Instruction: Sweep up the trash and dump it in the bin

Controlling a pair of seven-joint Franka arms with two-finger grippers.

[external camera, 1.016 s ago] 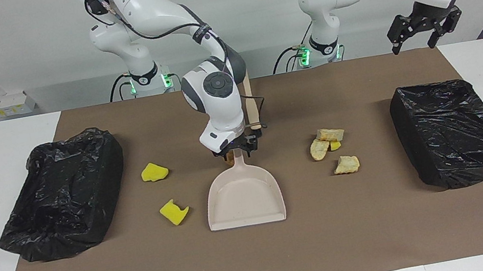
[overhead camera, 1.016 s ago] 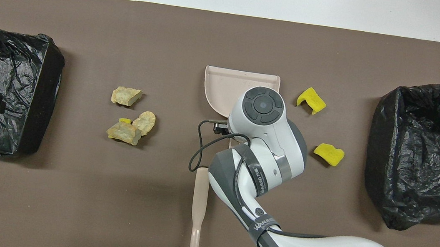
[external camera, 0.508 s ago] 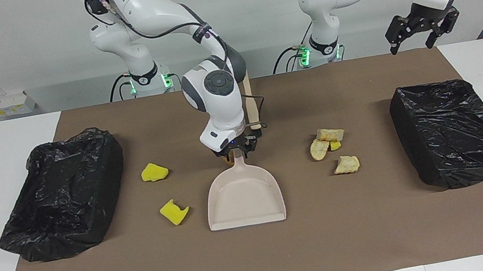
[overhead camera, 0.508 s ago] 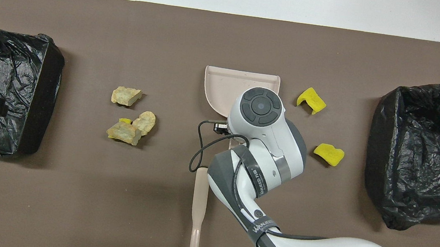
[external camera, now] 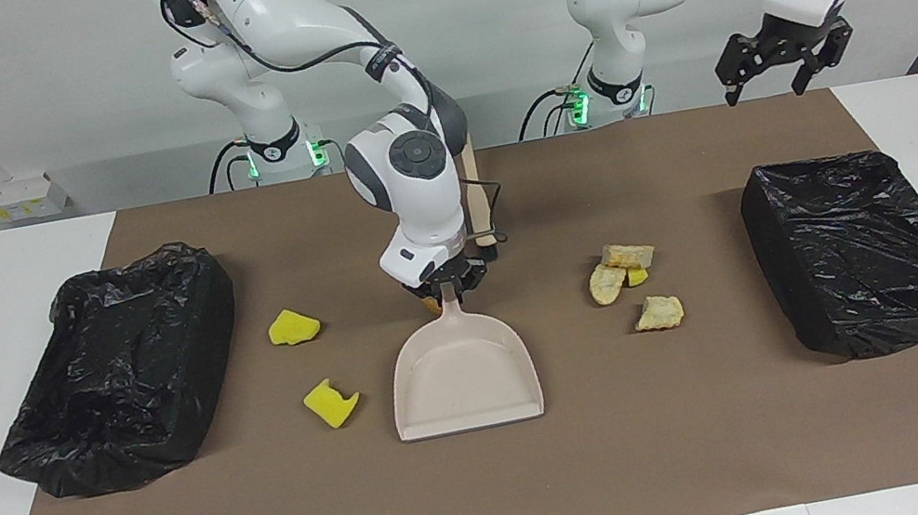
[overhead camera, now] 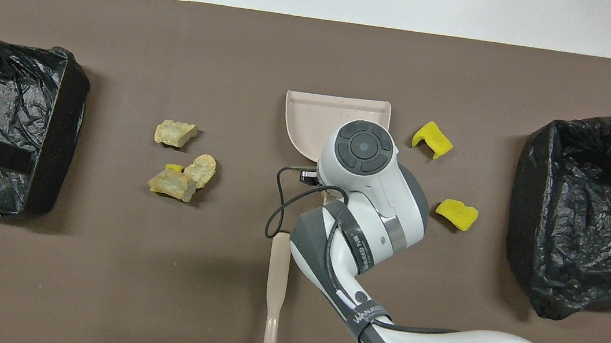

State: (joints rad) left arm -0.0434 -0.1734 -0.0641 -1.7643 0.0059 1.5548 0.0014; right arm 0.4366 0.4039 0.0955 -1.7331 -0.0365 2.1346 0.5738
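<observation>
The right claw (external camera: 450, 289) is clamped on the handle of the beige plastic dustpan (external camera: 463, 375), whose long axis runs twelve-to-six, yellow sponge scraps (external camera: 294, 327) lying at its three o'clock on the table, while the left claw (external camera: 782, 57) waits apart.

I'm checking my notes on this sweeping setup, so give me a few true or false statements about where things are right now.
1. The right gripper is shut on the dustpan at its handle. True.
2. The left gripper holds the brush. False: it hangs open with nothing in it, over the left arm's end of the table, while the brush lies on the mat.
3. Some trash already lies in the dustpan. False: its pan is bare.
4. Two yellow sponge pieces lie between the dustpan and the bin at the right arm's end.
True.
5. The bread-like chunks lie inside the bin at the left arm's end. False: they lie on the mat beside it.
</observation>
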